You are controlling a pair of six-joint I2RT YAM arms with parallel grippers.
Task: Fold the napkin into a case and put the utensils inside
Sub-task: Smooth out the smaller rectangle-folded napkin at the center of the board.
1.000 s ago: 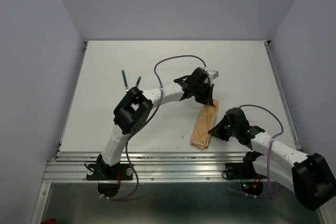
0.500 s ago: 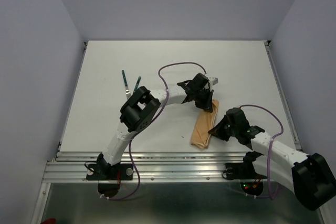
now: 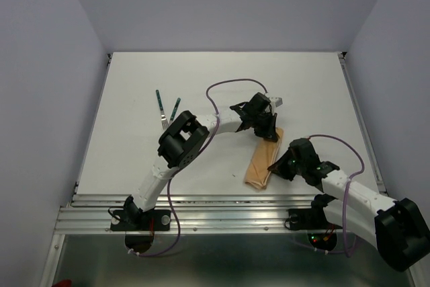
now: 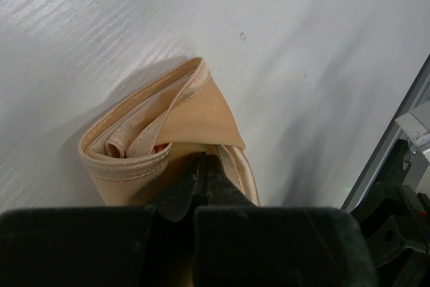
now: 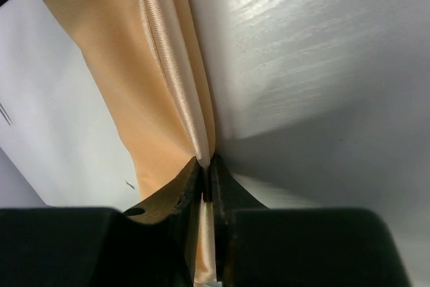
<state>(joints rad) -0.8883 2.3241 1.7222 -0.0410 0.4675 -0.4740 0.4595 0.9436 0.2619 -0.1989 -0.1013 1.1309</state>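
The peach-tan napkin (image 3: 261, 160) lies right of the table's middle, folded into a narrow oblong case. Its rolled, hemmed far end (image 4: 191, 109) shows in the lower middle of the left wrist view. My left gripper (image 3: 267, 130) is over that far end; its jaws (image 4: 203, 160) are shut, their tips resting on the cloth with nothing seen between them. My right gripper (image 3: 277, 165) is at the napkin's right edge, starting to open on the shiny hem (image 5: 171, 85), with cloth showing between the jaws (image 5: 206, 167). Two utensils with dark green handles (image 3: 160, 104) (image 3: 175, 107) lie at the left, apart from both grippers.
The left arm's elbow (image 3: 180, 140) reaches across the middle of the white table (image 3: 222, 78), just near of the utensils. An aluminium rail (image 3: 222, 203) runs along the near edge. Grey walls close the table in on three sides.
The left arm has lowered, bringing its shut gripper down onto the napkin's far end. The right gripper has stayed at the napkin's edge.
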